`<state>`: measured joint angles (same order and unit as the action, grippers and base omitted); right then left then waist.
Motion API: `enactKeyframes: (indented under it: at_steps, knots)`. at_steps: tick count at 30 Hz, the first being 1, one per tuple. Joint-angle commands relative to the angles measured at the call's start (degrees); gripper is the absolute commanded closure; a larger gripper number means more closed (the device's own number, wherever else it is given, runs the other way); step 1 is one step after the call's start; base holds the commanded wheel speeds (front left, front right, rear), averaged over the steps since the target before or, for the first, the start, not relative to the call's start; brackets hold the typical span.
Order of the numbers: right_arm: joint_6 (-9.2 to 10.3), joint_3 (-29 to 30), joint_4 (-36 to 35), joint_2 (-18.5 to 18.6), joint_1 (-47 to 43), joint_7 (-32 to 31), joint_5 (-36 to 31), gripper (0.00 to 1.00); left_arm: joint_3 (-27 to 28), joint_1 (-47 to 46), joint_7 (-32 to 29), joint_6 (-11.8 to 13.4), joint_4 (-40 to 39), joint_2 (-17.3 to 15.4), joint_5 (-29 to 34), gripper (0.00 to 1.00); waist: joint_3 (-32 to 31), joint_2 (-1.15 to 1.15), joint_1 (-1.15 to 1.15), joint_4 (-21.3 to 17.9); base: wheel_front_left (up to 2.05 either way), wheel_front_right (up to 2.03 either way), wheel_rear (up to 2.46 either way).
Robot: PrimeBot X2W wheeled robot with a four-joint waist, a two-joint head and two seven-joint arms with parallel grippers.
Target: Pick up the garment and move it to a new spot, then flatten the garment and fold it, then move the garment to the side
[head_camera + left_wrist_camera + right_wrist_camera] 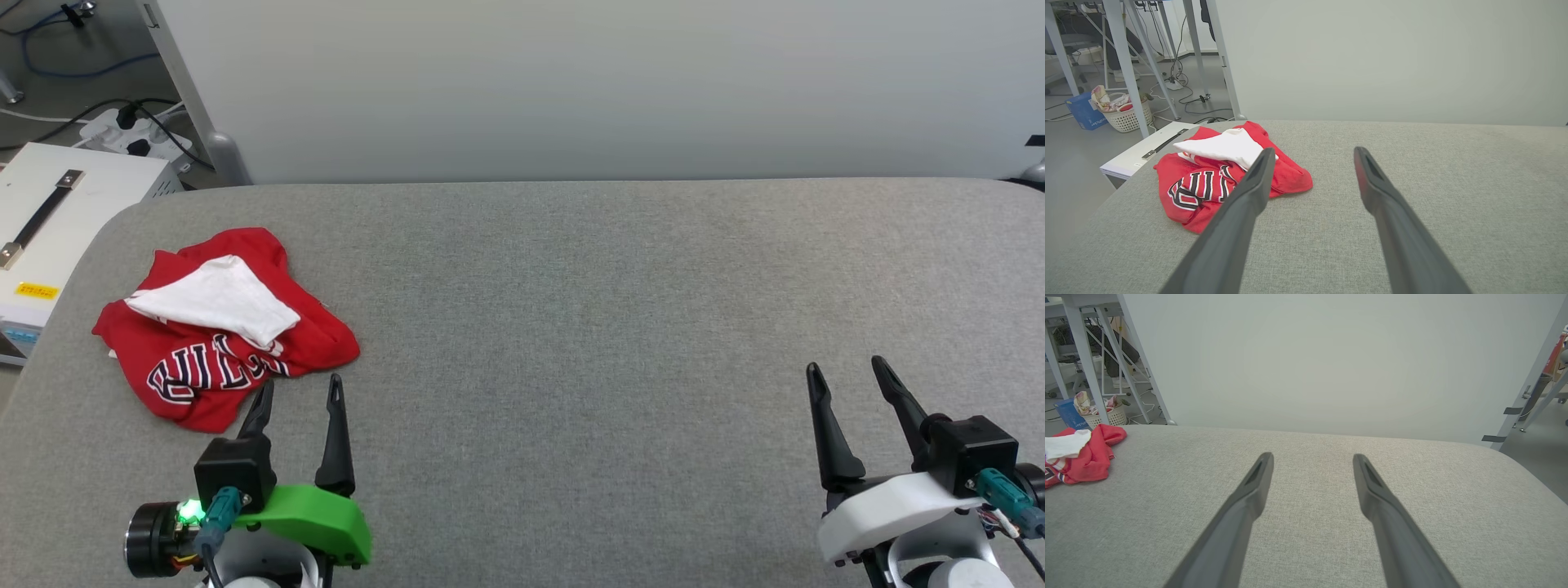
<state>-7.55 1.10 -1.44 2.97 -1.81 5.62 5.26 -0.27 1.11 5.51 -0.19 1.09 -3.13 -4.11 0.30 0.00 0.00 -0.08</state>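
Hovering at near edge: left end effector, green-shelled, fingers spread, nothing between them; right end effector, white-shelled, likewise spread, empty, over grey bench. Garment crumpled on bench's left part, just beyond left end effector's tips and slightly leftward; contact unclear; well apart from right one. White sleeve atop red body. Dark white-outlined letters "BULL" readable, rest hidden in folds. Farther left, white box off bench, yellow label too small to read. Pale partition behind.
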Motion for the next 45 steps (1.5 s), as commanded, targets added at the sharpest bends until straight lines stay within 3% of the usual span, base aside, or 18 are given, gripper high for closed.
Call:
enactKeyframes:
  at_steps: [1,45]
  knots:
    - [0.03,0.1,-0.4,0.0,-0.5,0.6,0.3,0.0,-0.1,0.2,0.6,0.0,0.1,0.1,-0.5,0.0,0.0,0.0,0.0,0.0,0.0,0.0,0.0]
    - [0.05,-0.2,1.0,-0.1,-2.9,5.9,0.1,0.0,-1.0,1.1,5.9,-0.2,2.6,0.2,-2.8,0.0,-0.1,0.0,0.0,-0.1,0.0,0.0,0.0]
